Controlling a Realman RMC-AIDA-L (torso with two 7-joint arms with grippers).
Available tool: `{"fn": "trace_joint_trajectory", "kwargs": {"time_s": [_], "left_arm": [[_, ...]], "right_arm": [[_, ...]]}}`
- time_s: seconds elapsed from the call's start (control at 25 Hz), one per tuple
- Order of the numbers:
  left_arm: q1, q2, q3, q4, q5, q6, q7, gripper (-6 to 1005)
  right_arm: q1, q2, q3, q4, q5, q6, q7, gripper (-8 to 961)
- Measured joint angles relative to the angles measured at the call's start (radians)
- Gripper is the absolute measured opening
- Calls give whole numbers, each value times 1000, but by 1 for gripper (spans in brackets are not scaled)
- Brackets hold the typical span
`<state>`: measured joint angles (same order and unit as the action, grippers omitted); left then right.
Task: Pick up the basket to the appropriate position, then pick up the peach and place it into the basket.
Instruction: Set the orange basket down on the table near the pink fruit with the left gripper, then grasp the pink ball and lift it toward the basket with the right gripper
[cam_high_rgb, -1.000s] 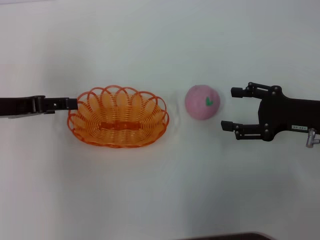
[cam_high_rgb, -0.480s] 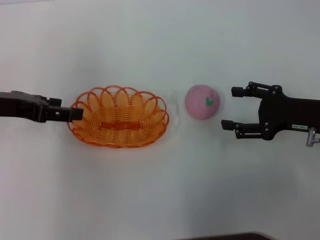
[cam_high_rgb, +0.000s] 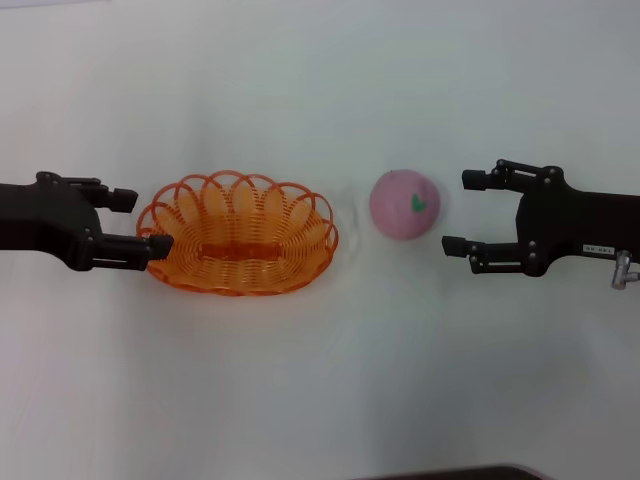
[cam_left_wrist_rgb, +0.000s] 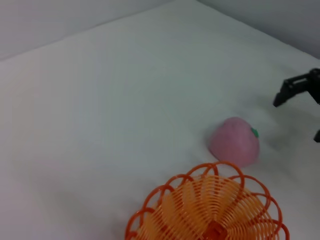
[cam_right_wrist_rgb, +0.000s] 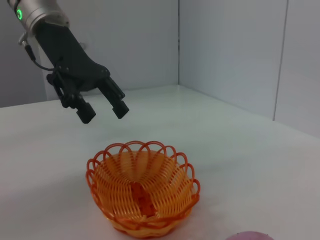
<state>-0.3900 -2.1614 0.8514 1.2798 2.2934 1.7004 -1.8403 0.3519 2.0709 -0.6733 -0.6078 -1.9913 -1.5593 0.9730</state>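
Note:
The orange open-weave basket (cam_high_rgb: 237, 240) sits on the white table, left of centre. The pink peach (cam_high_rgb: 404, 203), with a green leaf mark, rests just to its right, apart from it. My left gripper (cam_high_rgb: 145, 220) is open and empty at the basket's left end. The right wrist view shows the left gripper (cam_right_wrist_rgb: 103, 111) raised above the table, beyond the basket (cam_right_wrist_rgb: 142, 187). My right gripper (cam_high_rgb: 458, 213) is open and empty, a short gap to the right of the peach. The left wrist view shows the basket (cam_left_wrist_rgb: 207, 210), the peach (cam_left_wrist_rgb: 234, 142) and my right gripper (cam_left_wrist_rgb: 295, 87) farther off.
The white table (cam_high_rgb: 320, 380) carries nothing else in view. Grey walls (cam_right_wrist_rgb: 225, 55) stand beyond the table's far edges in the right wrist view. A dark edge (cam_high_rgb: 450, 473) shows at the bottom of the head view.
My left gripper, at the basket's left rim before, has turned, its fingers still open wide. The basket, the peach and my right gripper have stayed where they were.

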Motion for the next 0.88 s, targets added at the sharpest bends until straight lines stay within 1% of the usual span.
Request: {"fn": "trace_joint_trajectory", "kwargs": {"time_s": [0.16,0.24,0.28,0.32,0.48,0.88], "left_arm": [[13,-1,0,-23,-35,-1,89,796],[31,-2,-5,-47,-93,-8,155,796],[31,-2,-5,-47,-93,-8,155,796],[49,-2,-28,-92,-168,-13,229,797],[58,-3,-61,-153,-220,-4,299,796],[98,-4,-100,-286,-221,16,422,797]], "right_arm": [[2,0,4,0,0,0,1,836],[3,0,6,0,1,2,1,835],[4,1,7,0,1,3,1,834],[4,1,8,0,1,3,1,834],[6,0,16,0,2,-1,1,832],[6,0,22,0,1,-4,6,827]]}}
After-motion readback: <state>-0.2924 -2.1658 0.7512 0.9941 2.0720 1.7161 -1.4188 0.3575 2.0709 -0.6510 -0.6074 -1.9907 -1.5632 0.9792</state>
